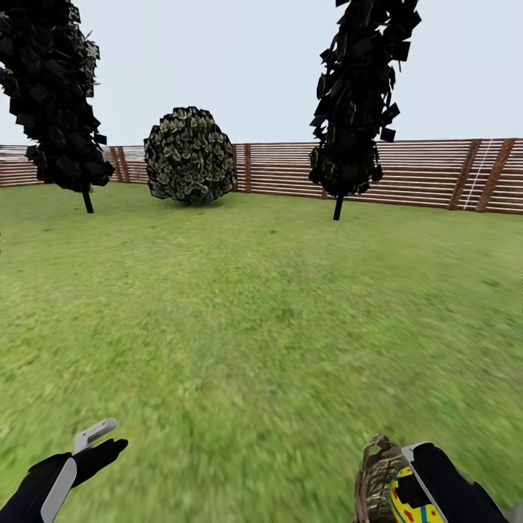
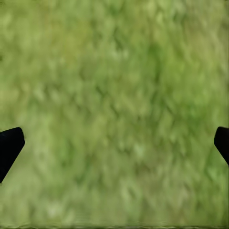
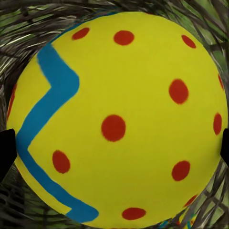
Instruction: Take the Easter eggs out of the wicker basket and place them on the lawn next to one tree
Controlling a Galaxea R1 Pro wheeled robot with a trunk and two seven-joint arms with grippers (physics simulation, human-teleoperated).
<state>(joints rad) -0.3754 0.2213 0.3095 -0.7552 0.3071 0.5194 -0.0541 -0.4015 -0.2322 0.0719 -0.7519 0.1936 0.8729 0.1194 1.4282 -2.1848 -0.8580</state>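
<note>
Below, at the head view's lower right, the right gripper (image 1: 418, 483) reaches into the basket (image 1: 374, 476), over a yellow egg (image 1: 407, 501) with red dots. Seen from the right wrist, that egg (image 3: 119, 119) lies between the fingertips (image 3: 5, 148) inside the weave (image 3: 28, 24); whether they grip it cannot be told. The left gripper (image 1: 98, 439) hangs over bare lawn (image 1: 261, 312), its fingers (image 2: 9, 148) spread wide apart. Beyond stand two dark narrow trees (image 1: 356, 102), a round bush (image 1: 190, 156) and a slatted fence (image 1: 428, 174).
</note>
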